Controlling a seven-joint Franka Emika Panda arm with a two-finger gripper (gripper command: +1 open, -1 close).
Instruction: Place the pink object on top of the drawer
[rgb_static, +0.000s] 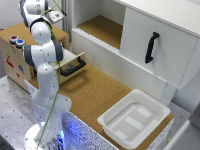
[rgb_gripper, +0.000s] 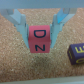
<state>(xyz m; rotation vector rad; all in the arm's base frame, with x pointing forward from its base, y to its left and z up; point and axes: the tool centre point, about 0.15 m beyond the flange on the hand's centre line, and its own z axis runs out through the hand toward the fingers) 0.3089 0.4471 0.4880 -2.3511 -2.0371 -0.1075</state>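
In the wrist view my gripper (rgb_gripper: 41, 42) has its two pale blue fingers (rgb_gripper: 22, 27) against both sides of the pink object (rgb_gripper: 39, 39), a small pink cube with dark letters. The cube sits just above or on speckled cork; I cannot tell which. In the exterior view the arm (rgb_static: 42, 52) reaches over the cork top (rgb_static: 59, 34) of the wooden drawer (rgb_static: 15, 62) at the exterior view's left. Its pull-out drawer with the black bar handle (rgb_static: 73, 68) stands open. The pink object is hidden in the exterior view.
A dark block with yellow lettering (rgb_gripper: 76, 52) lies on the cork close beside the pink cube. Two round blue-rimmed discs (rgb_static: 16, 41) sit on the drawer's top. A large white cupboard with a black handle (rgb_static: 151, 47) stands behind. A white bin (rgb_static: 134, 119) is at the front right.
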